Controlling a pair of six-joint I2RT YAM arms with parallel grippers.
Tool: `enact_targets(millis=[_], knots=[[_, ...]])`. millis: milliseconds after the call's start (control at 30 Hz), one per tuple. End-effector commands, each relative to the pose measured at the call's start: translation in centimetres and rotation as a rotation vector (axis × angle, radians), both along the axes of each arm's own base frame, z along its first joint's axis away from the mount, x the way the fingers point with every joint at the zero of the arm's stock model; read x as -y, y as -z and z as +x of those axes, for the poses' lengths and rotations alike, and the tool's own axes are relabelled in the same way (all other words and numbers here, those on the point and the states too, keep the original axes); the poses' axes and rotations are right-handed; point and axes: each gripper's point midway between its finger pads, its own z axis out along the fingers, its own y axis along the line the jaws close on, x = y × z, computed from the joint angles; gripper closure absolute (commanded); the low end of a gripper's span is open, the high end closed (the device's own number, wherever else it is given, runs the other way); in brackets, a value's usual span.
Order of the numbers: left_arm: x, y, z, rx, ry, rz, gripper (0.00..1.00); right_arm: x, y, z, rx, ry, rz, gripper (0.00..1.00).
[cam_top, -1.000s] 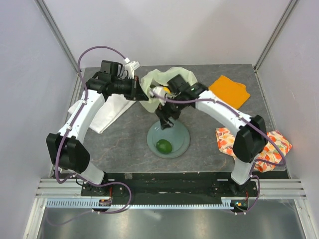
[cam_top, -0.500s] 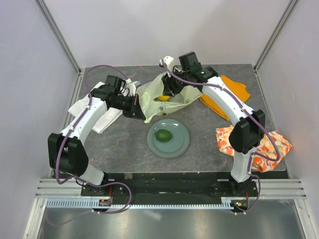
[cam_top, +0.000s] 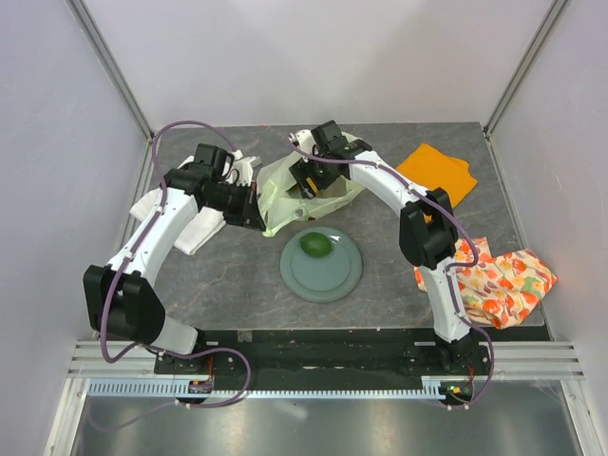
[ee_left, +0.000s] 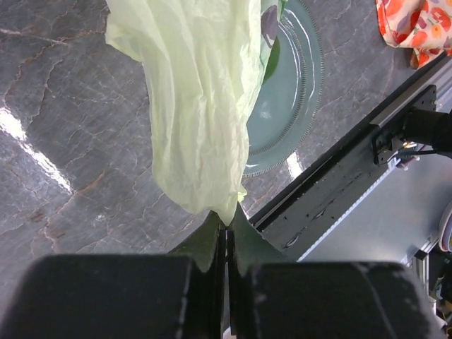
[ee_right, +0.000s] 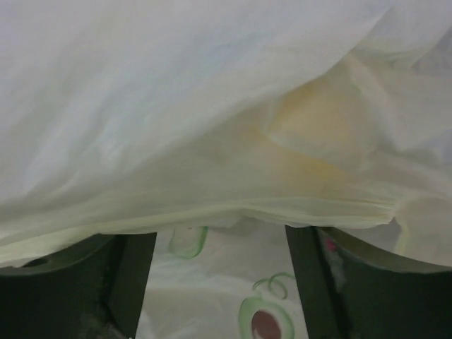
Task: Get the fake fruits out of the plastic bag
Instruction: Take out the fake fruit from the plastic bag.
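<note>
A grey-green plate (cam_top: 328, 281) holds a single green fake fruit (cam_top: 314, 244) near its far rim. Just behind the plate lies the pale yellow-green plastic bag (cam_top: 280, 193), and a yellow-orange shape (ee_right: 311, 134) shows dimly through its film. The left gripper (ee_left: 226, 236) is clamped tight on the bag's edge, with the film stretching away from it. The right gripper (ee_right: 220, 246) sits in the bag's mouth, its jaws spread wide under draped film with nothing visibly clamped between them.
</note>
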Motion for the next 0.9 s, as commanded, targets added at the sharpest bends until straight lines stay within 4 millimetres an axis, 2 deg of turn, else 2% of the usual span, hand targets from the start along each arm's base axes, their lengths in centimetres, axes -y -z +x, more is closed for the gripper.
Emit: enact_targets(millis=[0,33,267,333,433,533,667,867], knots=[[0.2,-0.9,1.4,0.062,0.05,-0.001,0.98,-0.5,-1.1,4.0,0.092,0.122,0.007,0.15],[0.3,-0.7,1.4,0.052,0.052,-0.003,0.99,-0.5,0.2,4.3,0.079,0.132,-0.005,0.14],[0.7,-0.2,1.0,0.02,0.074,-0.029,0.98,-1.2,2.0,6.2,0.077,0.195,0.014,0.07],[0.8,0.0,0.9,0.016,0.082,-0.033,0.98,-1.0,2.5,6.9,0.081,0.24,0.017,0.02],[0.9,0.3,0.8,0.009,0.094,-0.035,0.98,-2.4,2.3,6.9,0.025,0.23,0.117,0.02],[0.9,0.6,0.6,0.0,0.098,-0.032,0.98,-3.1,1.1,7.0,-0.005,0.237,0.201,0.02],[1.0,0.6,0.4,-0.006,0.105,-0.033,0.98,-2.7,1.1,7.7,-0.057,0.325,0.265,0.02],[1.0,0.7,0.6,0.0,0.105,-0.02,0.98,-1.5,4.3,8.0,-0.083,0.389,0.21,0.02]])
